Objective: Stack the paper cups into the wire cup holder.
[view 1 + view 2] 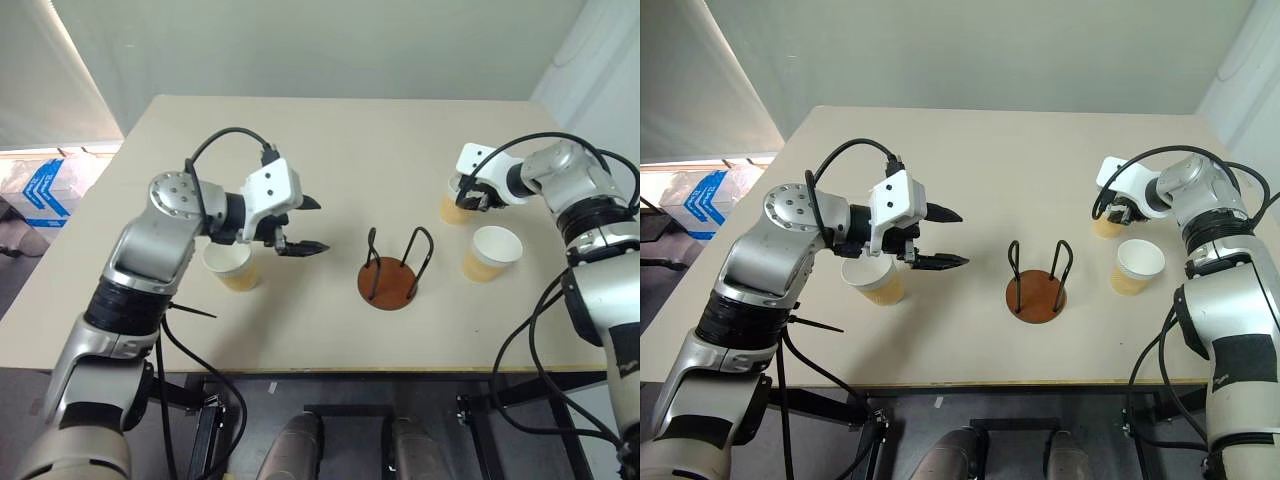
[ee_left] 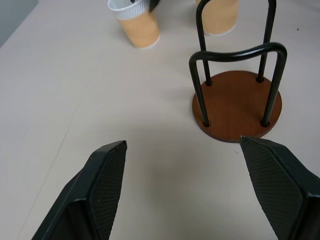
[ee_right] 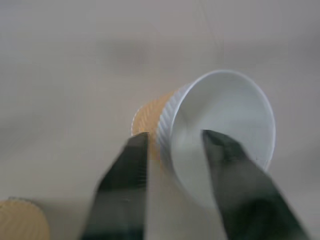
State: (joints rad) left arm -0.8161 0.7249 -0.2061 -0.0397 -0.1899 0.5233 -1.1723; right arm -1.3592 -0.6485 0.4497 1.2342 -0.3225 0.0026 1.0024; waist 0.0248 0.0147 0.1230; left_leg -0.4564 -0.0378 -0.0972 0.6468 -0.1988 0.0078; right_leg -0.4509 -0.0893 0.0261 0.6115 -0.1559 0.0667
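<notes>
The left arm reached in from about 8 o'clock, bent at the elbow, its wrist level above the worktop [image 1: 330,140]. The left claw [image 1: 305,224] pointed toward 3 o'clock, at the wire cup holder [image 1: 392,272], with its two black fingers spread well apart and nothing between them. Just under its wrist, at about 7 o'clock from the fingertips, stood one paper cup [image 1: 232,266], upright, its far rim partly covered by the wrist housing.

The right arm came in from about 4 o'clock, folded sharply, the wrist turned inward toward 9 o'clock. The right claw [image 3: 172,150] was set on the rim of a second paper cup [image 1: 455,209]: in the right wrist view one finger lay against the ribbed outer wall and the other inside the white mouth, the two still apart but closing on the wall between them. That cup looked tipped in the wrist view; from the head views the claw hid most of its rim and its tilt could not be judged.

A third paper cup [image 1: 489,253] stood upright and free at about 5 o'clock from the second one, near it. The holder sat at the middle of the worktop, between the two arms, its disc bare and both wire loops upright. In the left wrist view, the two far cups were cut off at the edge.
</notes>
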